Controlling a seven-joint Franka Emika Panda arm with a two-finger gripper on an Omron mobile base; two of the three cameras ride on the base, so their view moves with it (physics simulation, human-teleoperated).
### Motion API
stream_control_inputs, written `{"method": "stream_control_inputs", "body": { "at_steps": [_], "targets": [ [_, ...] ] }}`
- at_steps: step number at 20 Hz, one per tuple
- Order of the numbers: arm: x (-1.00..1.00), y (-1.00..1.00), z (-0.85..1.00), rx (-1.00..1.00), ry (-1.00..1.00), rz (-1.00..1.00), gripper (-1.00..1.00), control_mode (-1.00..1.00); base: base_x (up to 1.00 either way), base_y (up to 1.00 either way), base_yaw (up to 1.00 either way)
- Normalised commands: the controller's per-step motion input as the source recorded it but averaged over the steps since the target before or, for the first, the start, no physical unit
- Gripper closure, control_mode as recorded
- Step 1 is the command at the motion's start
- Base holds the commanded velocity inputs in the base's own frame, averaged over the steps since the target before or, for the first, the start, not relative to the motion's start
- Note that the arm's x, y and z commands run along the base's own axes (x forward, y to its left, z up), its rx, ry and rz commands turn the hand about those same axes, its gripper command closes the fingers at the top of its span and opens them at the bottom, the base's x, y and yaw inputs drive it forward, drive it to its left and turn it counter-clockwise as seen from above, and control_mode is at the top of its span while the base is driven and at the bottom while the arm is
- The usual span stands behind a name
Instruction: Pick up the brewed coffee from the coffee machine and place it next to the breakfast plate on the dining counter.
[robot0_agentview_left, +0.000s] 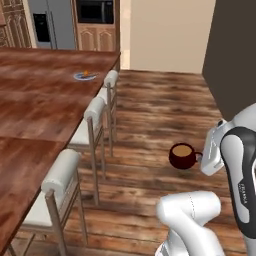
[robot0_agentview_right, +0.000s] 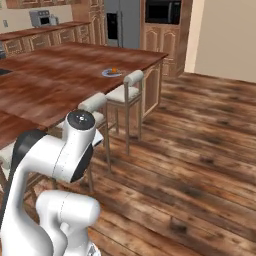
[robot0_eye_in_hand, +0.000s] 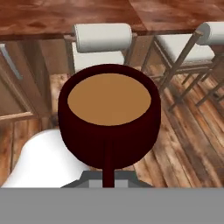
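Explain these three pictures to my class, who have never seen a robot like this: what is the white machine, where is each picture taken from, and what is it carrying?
All three pictures are computer-rendered. The white machine is a robot arm on a base that can drive around a kitchen. Two pictures come from cameras on that base, behind the arm to its left and right. The third comes from a camera on the arm's hand.

In the left base view the arm carries the brewed coffee, a dark red-brown mug, by its handle above the wooden floor; the gripper meets it there. The hand view shows the light brown liquid from above.

The dining counter is the big reddish-brown top with white-cushioned stools alongside. On it sits the breakfast plate, where the mug should end up.
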Motion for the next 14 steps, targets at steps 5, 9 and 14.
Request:
{"method": "stream_control_inputs", "body": {
  "at_steps": [5, 9, 14],
  "targets": [
    [0.00, 0.00, 0.00, 0.00, 0.00, 0.00, 1.00, 1.00, 1.00, -0.48, 0.24],
    [0.00, 0.00, 0.00, 0.00, 0.00, 0.00, 1.00, 1.00, 1.00, -0.61, 0.24],
    [0.00, 0.00, 0.00, 0.00, 0.00, 0.00, 1.00, 1.00, 1.00, -0.66, 0.28]
  ]
}}
